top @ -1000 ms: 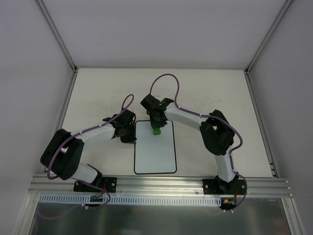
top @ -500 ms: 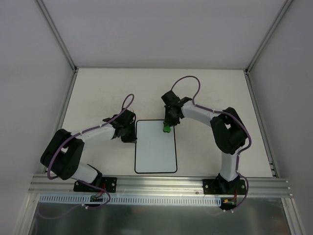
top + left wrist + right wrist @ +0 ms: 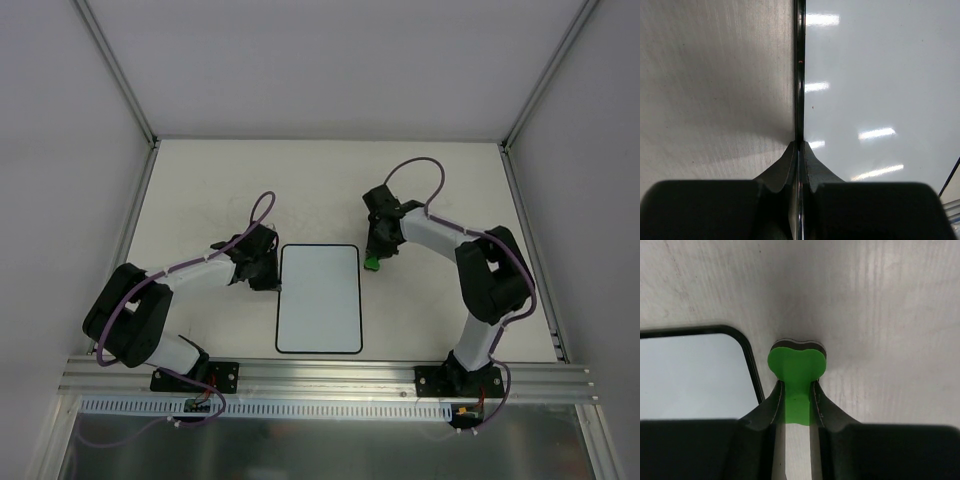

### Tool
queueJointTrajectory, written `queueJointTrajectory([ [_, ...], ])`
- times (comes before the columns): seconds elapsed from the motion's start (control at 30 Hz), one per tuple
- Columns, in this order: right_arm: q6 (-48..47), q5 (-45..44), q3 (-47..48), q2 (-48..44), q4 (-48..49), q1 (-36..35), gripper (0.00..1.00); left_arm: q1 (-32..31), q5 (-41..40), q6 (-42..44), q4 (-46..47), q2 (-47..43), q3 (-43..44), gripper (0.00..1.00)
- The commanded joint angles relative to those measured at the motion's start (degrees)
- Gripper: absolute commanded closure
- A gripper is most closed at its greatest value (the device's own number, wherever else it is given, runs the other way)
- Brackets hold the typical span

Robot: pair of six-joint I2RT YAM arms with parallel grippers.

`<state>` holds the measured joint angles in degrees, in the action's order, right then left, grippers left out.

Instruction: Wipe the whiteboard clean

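The right end effector (image 3: 796,390) grips the green eraser (image 3: 796,362) just right of the whiteboard (image 3: 318,300), which lies at frame centre and looks blank. The left end effector (image 3: 799,147) pinches its left border. Probably the eraser should be released flat on the table (image 3: 200,190), clear of that border.

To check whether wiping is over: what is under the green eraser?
Bare tabletop lies under the green eraser, held by the right gripper just beside the whiteboard corner, not over the board. The patch directly beneath it is covered.
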<state>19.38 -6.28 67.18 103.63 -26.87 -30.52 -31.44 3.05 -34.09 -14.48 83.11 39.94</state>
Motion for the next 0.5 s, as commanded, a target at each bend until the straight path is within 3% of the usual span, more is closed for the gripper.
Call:
queueJointTrajectory([
  [0.0,-3.55,-3.2,-0.2,-7.91,-3.97,-0.06,1.0,0.06,-1.47,0.34,-6.61,1.44,-1.45,1.0],
  [0.2,-4.26,-5.93,-4.24,-12.4,-5.82,2.13,1.0,0.06,-0.32,-0.02,-6.7,-0.23,-0.22,1.0],
  [0.33,-5.4,-6.55,-8.19,-12.84,-5.56,2.49,1.0,-0.02,-0.06,-0.02,-6.96,-3.47,0.92,0.83],
  [0.37,-5.58,-6.64,-8.9,-13.02,-5.47,2.49,0.99,0.06,0.2,-0.02,-7.05,-4.09,1.27,0.75],
  [0.47,-6.28,-6.55,-11.54,-13.72,-4.33,2.49,0.93,0.06,0.2,-0.02,-7.49,-6.64,2.07,0.64],
])
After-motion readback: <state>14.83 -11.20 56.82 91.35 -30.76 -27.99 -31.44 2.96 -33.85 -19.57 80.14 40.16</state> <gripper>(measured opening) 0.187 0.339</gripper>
